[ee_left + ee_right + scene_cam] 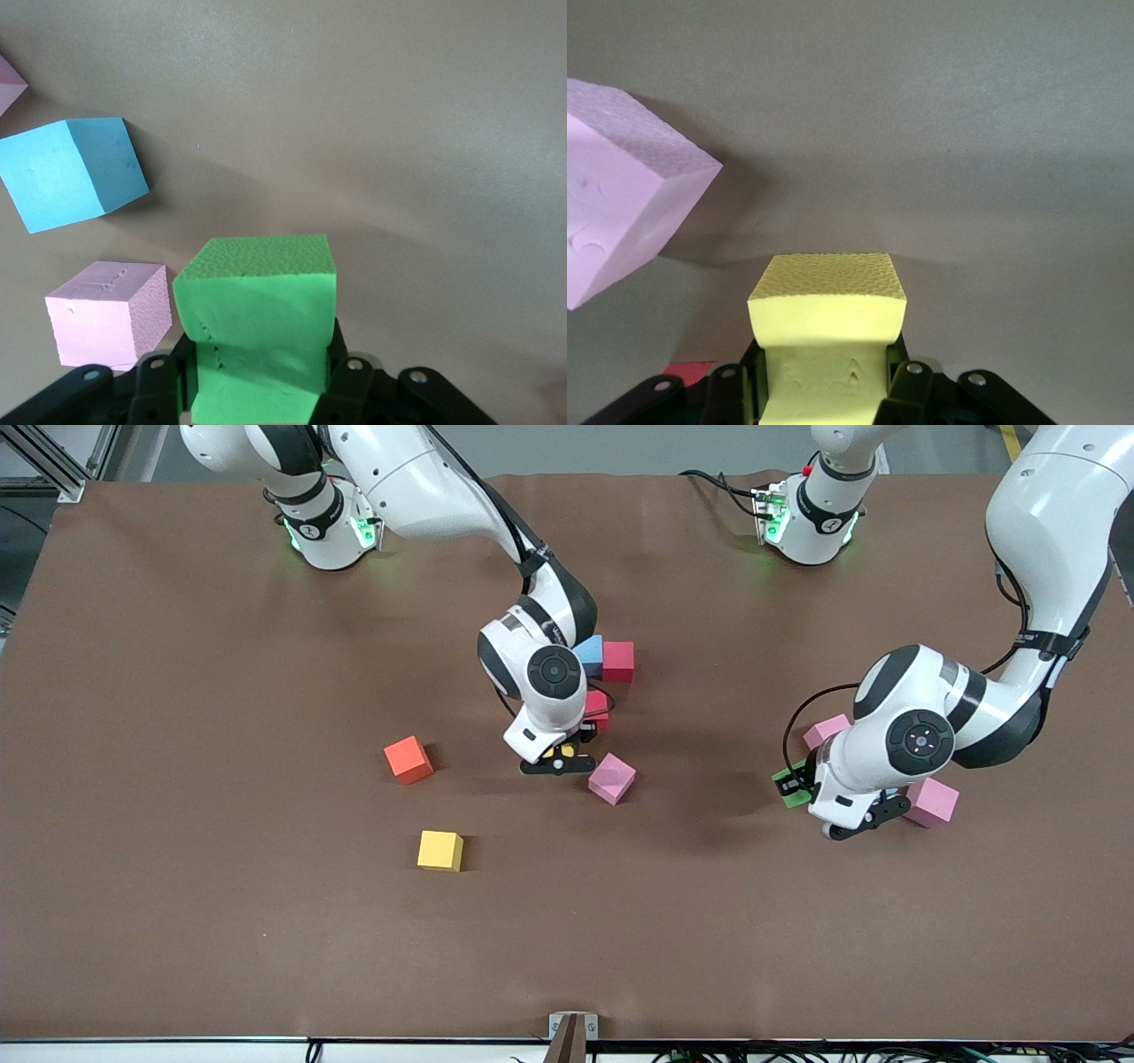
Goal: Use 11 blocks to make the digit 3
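Plainly, both arms are loaded: the right pincer (824, 390) is clamped on a yellow block (827, 305), hanging just beside the pink block (612, 778) and near a red block (596, 707), while the left pincer (261, 385) grips the green block (257, 328) well apart from that pink block, toward the left arm's end of the worktop (221, 921). The foam dents visibly at the fingers, so these cubes look light and soft; 2 flat opposing faces, squeezed gently, seem the best hold.
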Motion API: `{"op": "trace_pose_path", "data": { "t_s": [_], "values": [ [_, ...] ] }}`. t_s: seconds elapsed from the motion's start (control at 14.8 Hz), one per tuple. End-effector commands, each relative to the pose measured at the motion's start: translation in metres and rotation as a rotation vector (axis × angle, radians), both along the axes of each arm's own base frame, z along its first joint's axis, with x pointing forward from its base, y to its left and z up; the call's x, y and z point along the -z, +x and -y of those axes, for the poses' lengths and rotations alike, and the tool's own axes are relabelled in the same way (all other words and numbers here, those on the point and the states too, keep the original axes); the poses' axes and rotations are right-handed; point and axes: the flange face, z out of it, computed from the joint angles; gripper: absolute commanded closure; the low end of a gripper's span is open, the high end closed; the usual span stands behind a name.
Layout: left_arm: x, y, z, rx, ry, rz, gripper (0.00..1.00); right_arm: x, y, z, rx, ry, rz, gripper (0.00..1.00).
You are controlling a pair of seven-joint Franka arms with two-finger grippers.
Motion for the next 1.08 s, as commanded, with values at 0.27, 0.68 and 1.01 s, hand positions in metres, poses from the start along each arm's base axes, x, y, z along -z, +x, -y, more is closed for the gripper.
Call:
{"op": "trace_pose_path", "data": {
  "t_s": [0.27, 0.68, 1.01],
  "values": [
    [-0.0021, -0.0003, 0.001, -0.012, -0.005, -0.013, 0.58, -0.0017, -0.0106, 0.0037, 0.03, 0.012, -0.026, 1.0],
    [-0.0023, -0.0004, 0.0021, -0.013, -0.007, -0.012, 0.58, -0.0011, -0.0073, 0.0062, 0.019, 0.007, -0.021, 0.0],
    [-0.003, -0.0002, 0.0012, -0.015, -0.006, -0.011, 0.58, -0.0037, -0.0053, 0.007, 0.016, 0.006, -0.018, 0.0]
  ]
}}
